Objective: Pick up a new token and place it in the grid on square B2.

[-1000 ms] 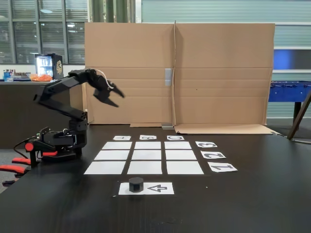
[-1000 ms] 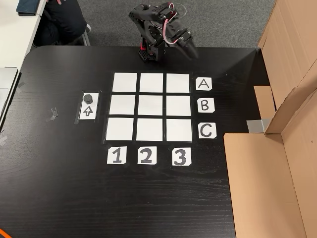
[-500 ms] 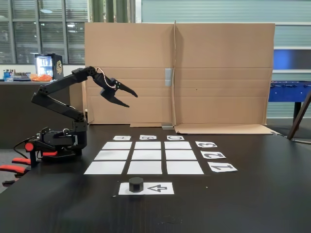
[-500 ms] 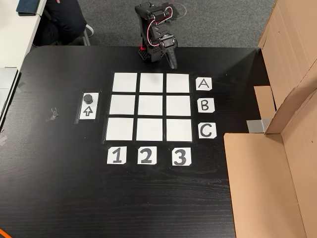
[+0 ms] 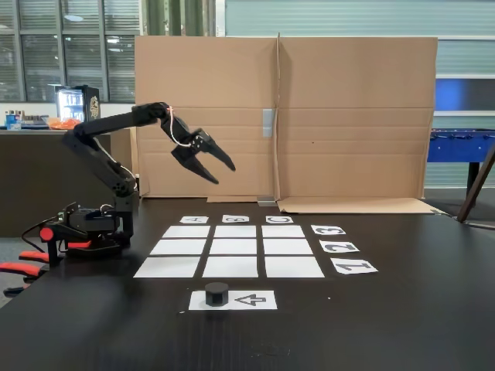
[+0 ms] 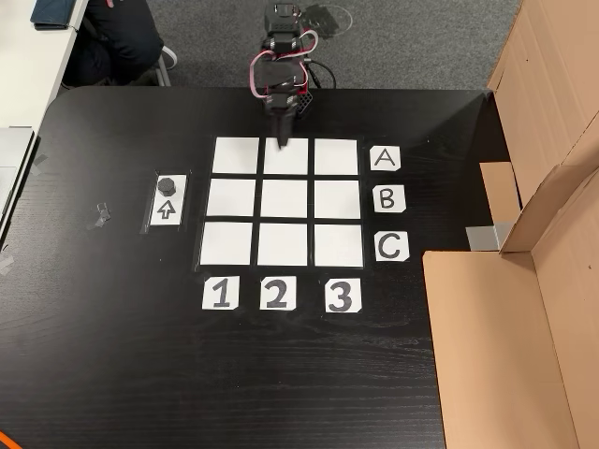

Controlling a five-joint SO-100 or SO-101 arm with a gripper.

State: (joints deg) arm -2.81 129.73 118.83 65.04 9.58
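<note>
The token is a small dark grey puck standing on the end of a white paper strip printed with a black arrow. The grid of nine white paper rectangles lies flat on the black table, all cells bare. Square B2 is its central cell. My gripper hangs open and empty, high above the grid's edge nearest the arm base, over the middle cell of row A. It is far from the token.
Paper labels A, B, C and 1, 2, 3 edge the grid. Cardboard sheets stand at the table's far side from the token. The arm base sits at the table edge. A tape scrap lies near the strip.
The arm has swung sideways and stretched out, carrying the gripper from beside its base to above row A of the grid. The jaws stayed open. The token has not moved.
</note>
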